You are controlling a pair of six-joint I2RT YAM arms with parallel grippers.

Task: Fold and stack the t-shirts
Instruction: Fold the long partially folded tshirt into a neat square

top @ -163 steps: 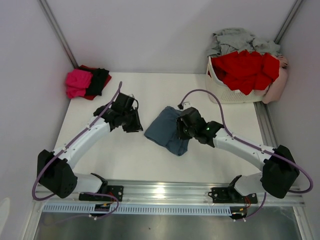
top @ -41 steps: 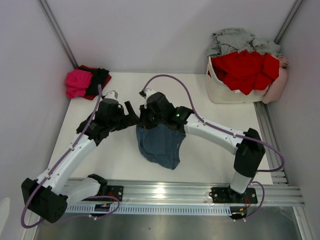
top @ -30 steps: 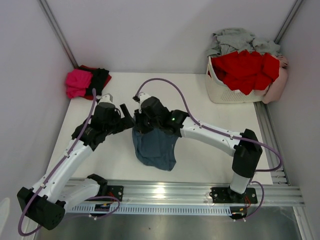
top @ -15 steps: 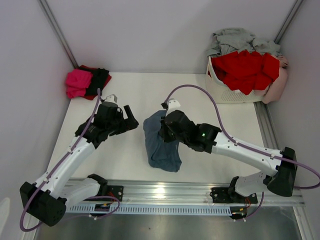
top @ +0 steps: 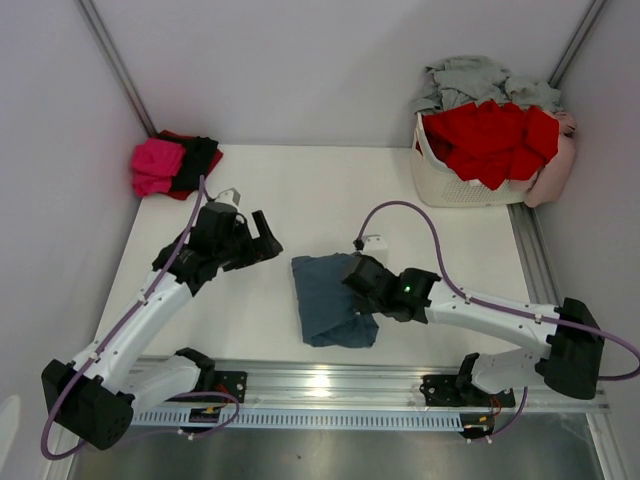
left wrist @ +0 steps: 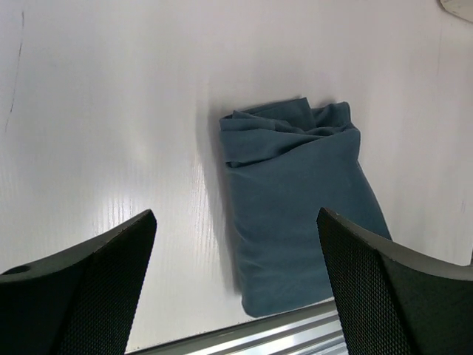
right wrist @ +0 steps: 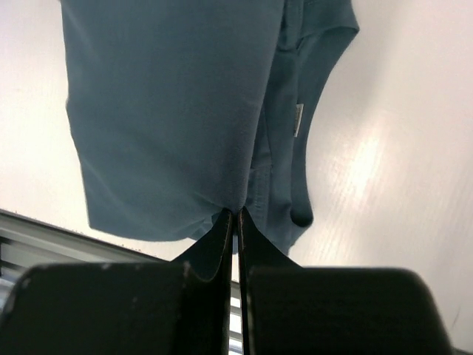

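Blue-grey t-shirt (top: 322, 305): soft, limp; best pinched at its 3 o'clock edge.
Left gripper (top: 268, 238): released.
Right gripper (right wrist: 235, 214): clenched on the t-shirt.

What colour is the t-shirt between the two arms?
The t-shirt is plain slate blue-grey; the left wrist view shows it best.

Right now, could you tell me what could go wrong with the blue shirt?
1. The right gripper pinches only a thin bit of the shirt at its edge; lifting from there may pull the fold open.
2. The shirt lies close to the front rail; a pull that way might drag it off.
3. Its far end looks bunched in the left wrist view, so it may sit unevenly on the stack.
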